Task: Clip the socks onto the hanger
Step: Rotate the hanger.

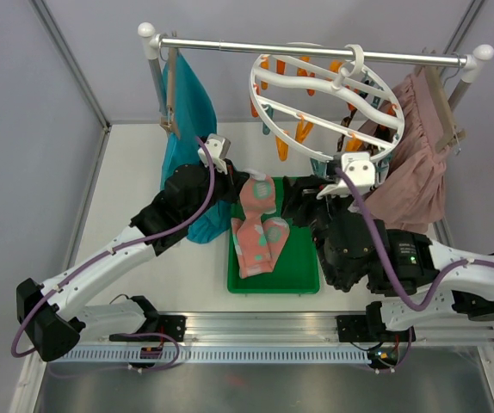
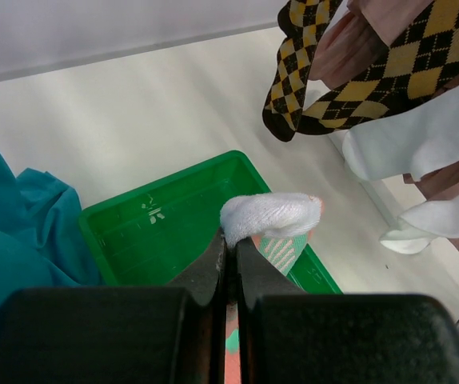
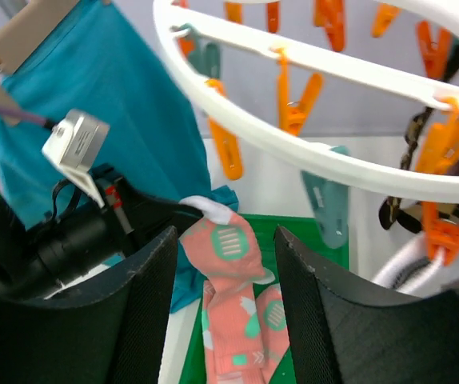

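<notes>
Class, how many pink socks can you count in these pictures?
2. One pink sock hangs from the shut left gripper over the green tray; the other pink sock lies in the tray beside it. Others could be hidden beneath.

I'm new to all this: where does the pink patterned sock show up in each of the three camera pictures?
Top external: the pink sock dangles at the centre, over the green tray.
Left wrist: bottom centre, its white end pinched in the left gripper.
Right wrist: lower centre, hanging.
Shared landmark: the green tray, below the sock in every view.
</notes>
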Controlling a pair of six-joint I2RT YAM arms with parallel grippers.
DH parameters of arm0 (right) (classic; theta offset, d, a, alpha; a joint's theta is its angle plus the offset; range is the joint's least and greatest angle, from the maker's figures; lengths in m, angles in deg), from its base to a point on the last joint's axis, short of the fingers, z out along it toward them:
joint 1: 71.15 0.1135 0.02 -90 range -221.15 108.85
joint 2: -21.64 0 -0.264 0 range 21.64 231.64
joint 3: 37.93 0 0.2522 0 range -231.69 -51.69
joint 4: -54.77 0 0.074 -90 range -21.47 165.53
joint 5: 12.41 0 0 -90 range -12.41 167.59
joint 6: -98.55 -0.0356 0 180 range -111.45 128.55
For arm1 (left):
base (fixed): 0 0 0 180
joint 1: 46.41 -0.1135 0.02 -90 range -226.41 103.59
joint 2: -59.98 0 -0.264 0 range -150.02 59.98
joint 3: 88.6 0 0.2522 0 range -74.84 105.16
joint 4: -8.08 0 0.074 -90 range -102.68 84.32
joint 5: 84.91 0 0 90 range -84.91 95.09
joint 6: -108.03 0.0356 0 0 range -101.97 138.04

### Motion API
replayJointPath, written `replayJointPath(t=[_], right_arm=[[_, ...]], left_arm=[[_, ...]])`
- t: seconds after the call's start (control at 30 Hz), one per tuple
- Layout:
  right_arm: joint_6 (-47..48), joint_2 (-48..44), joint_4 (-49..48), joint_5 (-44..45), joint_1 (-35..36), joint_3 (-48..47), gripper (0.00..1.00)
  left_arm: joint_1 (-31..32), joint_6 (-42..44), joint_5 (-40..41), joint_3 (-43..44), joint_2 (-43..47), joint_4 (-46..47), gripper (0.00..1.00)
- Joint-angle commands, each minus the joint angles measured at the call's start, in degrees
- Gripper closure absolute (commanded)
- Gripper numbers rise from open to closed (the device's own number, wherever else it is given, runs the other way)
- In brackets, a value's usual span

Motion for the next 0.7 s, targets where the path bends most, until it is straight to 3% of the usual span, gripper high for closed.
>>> replayJointPath(t=[0.0,0.3,0.43,0.53,0.63,0.67], right_arm=[[-5.63,1.49,7.29,12.97,0.46,-5.44,0.41],[-3.10,7.11,8.54,18.35,0.29,-10.12,0.40],[-7.39,9.13,13.35,14.58,-0.24,-12.30,0.43],[-13.82,10.81,21.36,8.16,-5.68,-14.42,0.43],[-9.88,9.15,16.03,7.37,-7.62,-9.79,0.39],[-7.69,7.31,10.18,4.83,-8.15,-8.11,0.37]], left_arm=[[0.07,0.69,-0.80,0.61,1.12,0.81,0.98],[0.07,0.43,-1.50,1.40,1.03,0.63,0.98],[0.07,0.52,-1.33,1.14,0.77,0.89,0.98],[-0.01,0.43,-1.77,1.14,0.68,1.16,0.98],[-0.01,0.43,-1.68,1.05,0.85,1.07,0.98],[-0.01,0.52,-1.50,0.96,0.94,1.07,0.98]])
